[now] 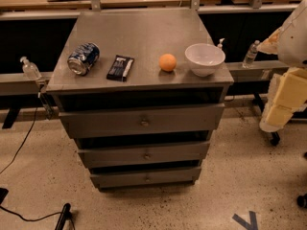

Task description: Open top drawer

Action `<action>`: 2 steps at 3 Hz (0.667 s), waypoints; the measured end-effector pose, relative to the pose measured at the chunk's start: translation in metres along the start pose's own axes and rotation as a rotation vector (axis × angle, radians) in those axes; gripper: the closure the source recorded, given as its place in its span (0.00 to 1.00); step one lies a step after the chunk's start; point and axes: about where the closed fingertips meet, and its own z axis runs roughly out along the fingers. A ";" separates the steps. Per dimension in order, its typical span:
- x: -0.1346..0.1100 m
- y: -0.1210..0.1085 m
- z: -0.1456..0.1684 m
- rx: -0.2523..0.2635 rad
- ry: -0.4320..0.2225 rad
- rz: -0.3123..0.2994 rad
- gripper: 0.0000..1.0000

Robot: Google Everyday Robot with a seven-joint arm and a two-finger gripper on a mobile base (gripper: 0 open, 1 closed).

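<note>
The top drawer (142,120) is the widest grey metal front of the cabinet, just under the cabinet top (139,32). Its small round brassy knob (144,122) sits at its centre. A dark gap shows between the drawer front's upper edge and the cabinet top. Part of my arm (290,75), white and pale yellow, shows at the right edge, to the right of the cabinet and apart from it. My gripper is in view.
Two shorter drawer fronts (145,155) (146,177) lie below. On the cabinet top are a lying blue can (83,58), a black packet (120,67), an orange (167,62) and a white bowl (205,59). A black cable (19,147) runs over the floor at left.
</note>
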 end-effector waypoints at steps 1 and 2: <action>0.000 0.000 0.000 0.000 0.000 0.000 0.00; -0.006 0.006 0.020 0.054 0.000 -0.025 0.00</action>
